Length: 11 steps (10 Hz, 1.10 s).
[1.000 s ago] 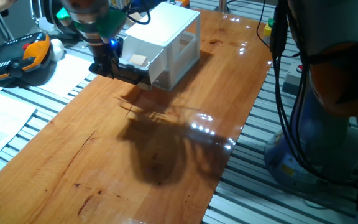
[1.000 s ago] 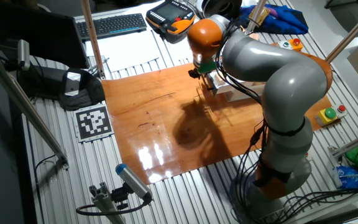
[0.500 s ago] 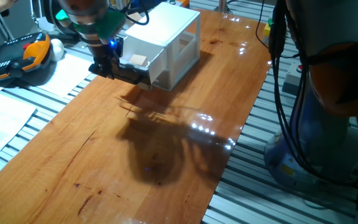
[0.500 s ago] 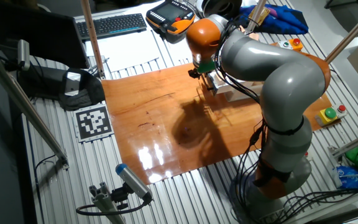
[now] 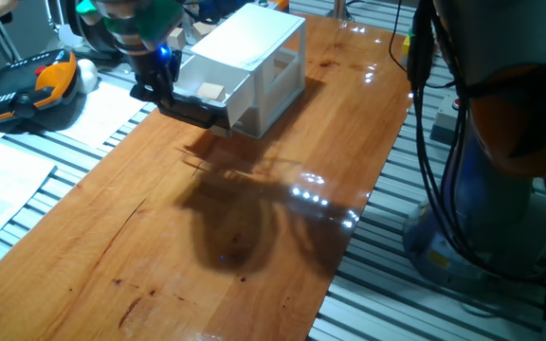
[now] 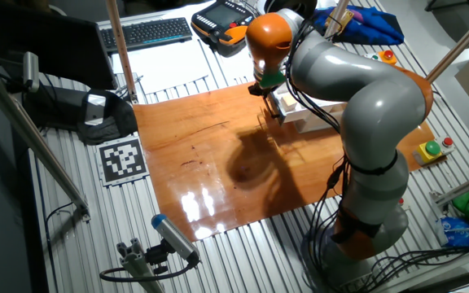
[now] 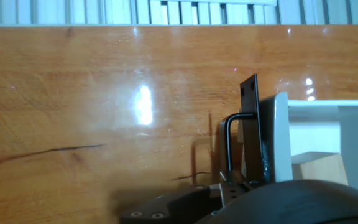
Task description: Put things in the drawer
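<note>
Progress: one small pale beige wooden cube [image 5: 212, 92] is lying inside the shallow white upper drawer [image 5: 218, 100] of the small white boxy cabinet [image 5: 254, 57]; that part of the task is judged done for this cube.
Drawer position: the drawer is standing pulled out toward the counter's middle, its dark handle bar [image 5: 186, 110] across the front; in the hand view the same handle [image 7: 248, 127] is showing edge-on with the cube [image 7: 319, 168] just behind the white front panel.
Remaining work: no other cube is showing on the glossy brown wooden counter [image 5: 254, 227] in either fixed view, but two more cubes are visible beyond the drawer, off the counter; whether the drawer is to be pushed shut cannot be told from the task wording.
End effector location: the black end effector [image 5: 154, 83] is hanging just beside the drawer's front corner, above the handle bar's end and on the side away from the cabinet body.
End effector opening: nearly closed, with no wide gap showing between the fingers in the hand view, though they are merging with the dark handle in one fixed view and are too small in the other fixed view [image 6: 269, 89].
End effector load: no cube is appearing between the fingers; contact with the handle can be neither confirmed nor ruled out.
</note>
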Each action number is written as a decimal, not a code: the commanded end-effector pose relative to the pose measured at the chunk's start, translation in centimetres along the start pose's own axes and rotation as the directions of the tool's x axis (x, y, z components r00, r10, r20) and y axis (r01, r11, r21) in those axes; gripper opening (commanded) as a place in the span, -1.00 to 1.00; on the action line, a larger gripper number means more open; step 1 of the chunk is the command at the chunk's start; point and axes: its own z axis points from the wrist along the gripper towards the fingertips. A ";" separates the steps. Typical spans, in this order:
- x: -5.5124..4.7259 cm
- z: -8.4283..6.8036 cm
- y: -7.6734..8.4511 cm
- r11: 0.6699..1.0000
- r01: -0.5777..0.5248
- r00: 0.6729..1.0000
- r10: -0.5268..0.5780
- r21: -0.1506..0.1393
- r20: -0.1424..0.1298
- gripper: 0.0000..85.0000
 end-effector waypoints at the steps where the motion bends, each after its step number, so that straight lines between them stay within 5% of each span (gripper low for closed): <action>1: 0.0 0.1 0.1 1.000 0.005 1.000 -0.005 0.001 -0.001 -1.00; 3: 0.0 0.1 0.1 1.000 0.014 1.000 -0.014 -0.007 0.009 -1.00; 4: 0.0 0.1 0.1 0.999 0.004 1.000 -0.004 -0.039 0.009 -1.00; 11: 0.0 0.1 0.1 0.999 0.015 0.999 -0.013 0.051 -0.041 -1.00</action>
